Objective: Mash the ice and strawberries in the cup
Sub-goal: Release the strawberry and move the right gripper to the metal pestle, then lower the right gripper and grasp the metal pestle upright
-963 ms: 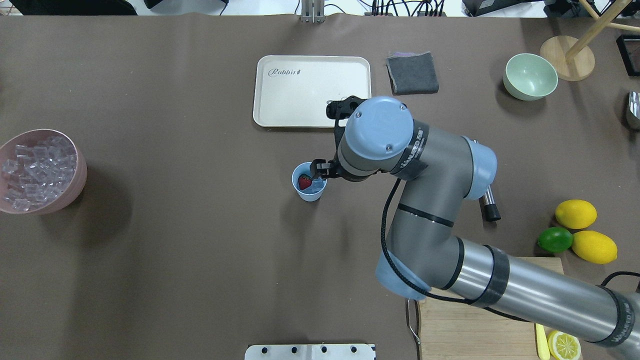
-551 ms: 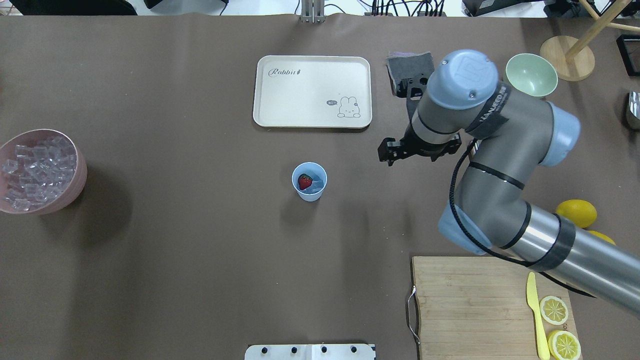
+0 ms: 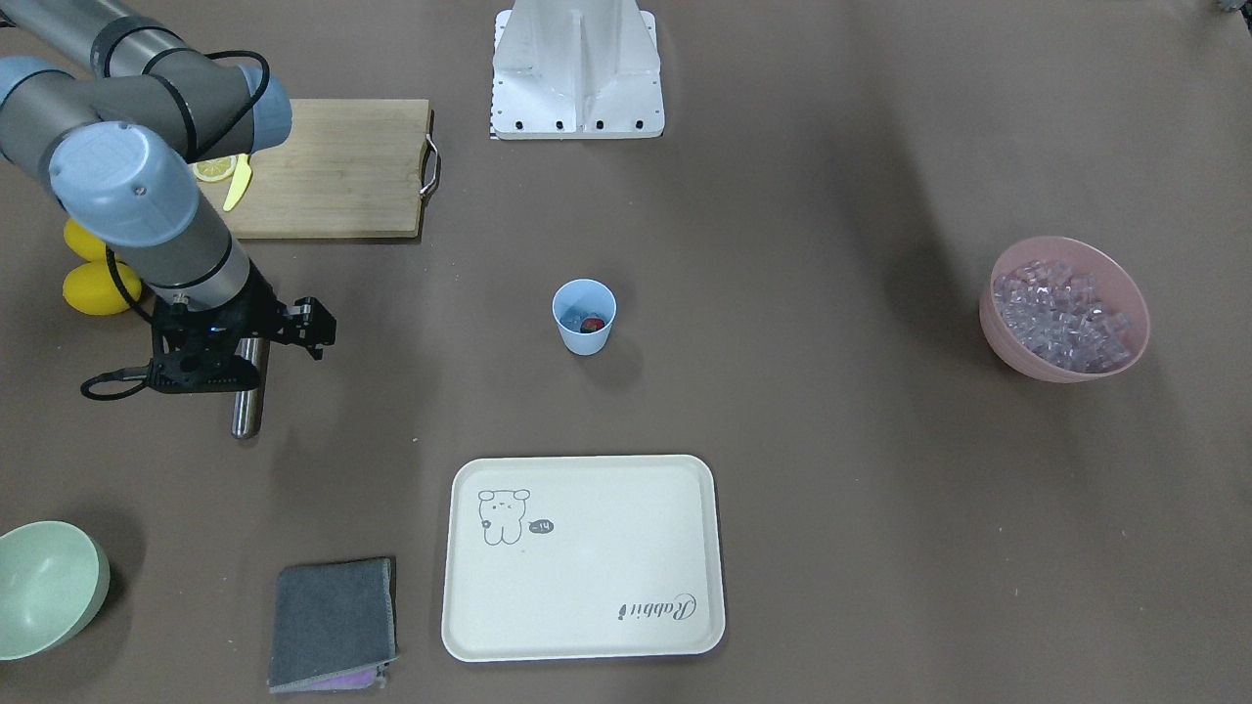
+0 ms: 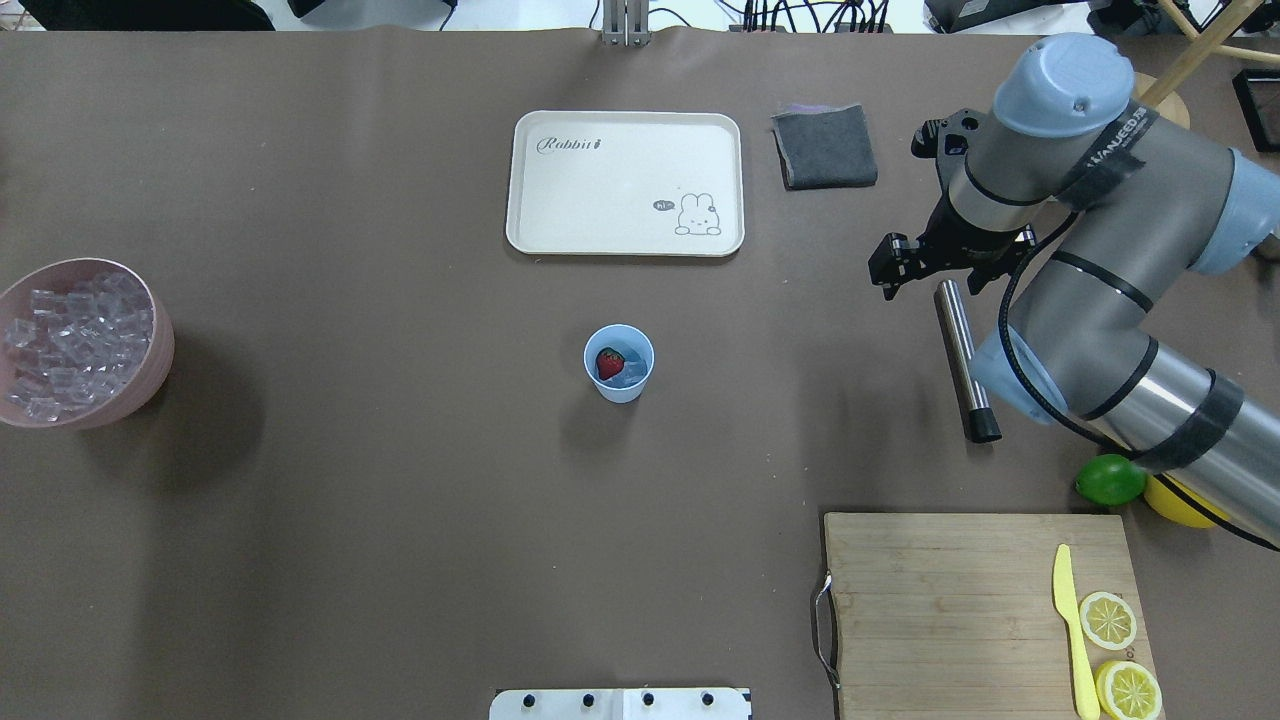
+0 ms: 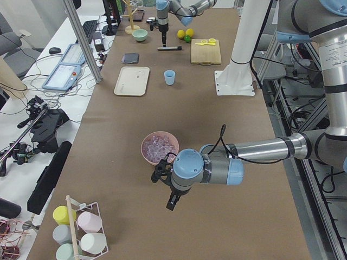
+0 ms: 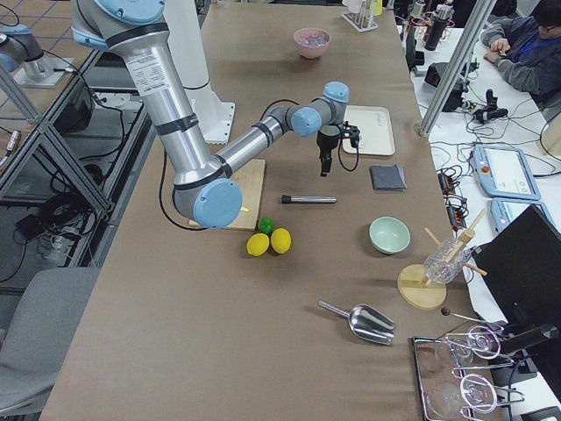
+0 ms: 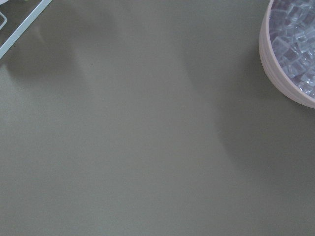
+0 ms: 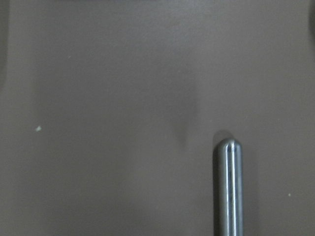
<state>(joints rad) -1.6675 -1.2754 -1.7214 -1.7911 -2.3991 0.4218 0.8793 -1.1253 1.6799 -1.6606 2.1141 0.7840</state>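
The light blue cup (image 4: 620,385) (image 3: 584,335) stands upright mid-table. In it lie a red strawberry (image 4: 609,362) (image 3: 592,324) and some clear ice (image 4: 633,373). My right gripper (image 4: 943,272) (image 3: 240,334) is far right of the cup, open and empty, pointing down over the far end of a steel muddler (image 4: 962,350) (image 3: 246,396) (image 8: 227,191) that lies on the table. My left gripper (image 5: 171,203) shows only in the exterior left view, near the pink bowl of ice (image 4: 75,335) (image 7: 288,83); I cannot tell whether it is open or shut.
A cream tray (image 4: 625,215) and a grey cloth (image 4: 825,148) lie behind the cup. A pale green bowl (image 3: 44,587) sits at the far right. A wooden board (image 4: 940,610) holds a yellow knife and lemon slices. A lime (image 4: 1110,480) and lemons lie by it.
My right gripper has left its place over the cup and swung right and back, ending above the muddler's far end. The strawberry and ice stay in the cup.
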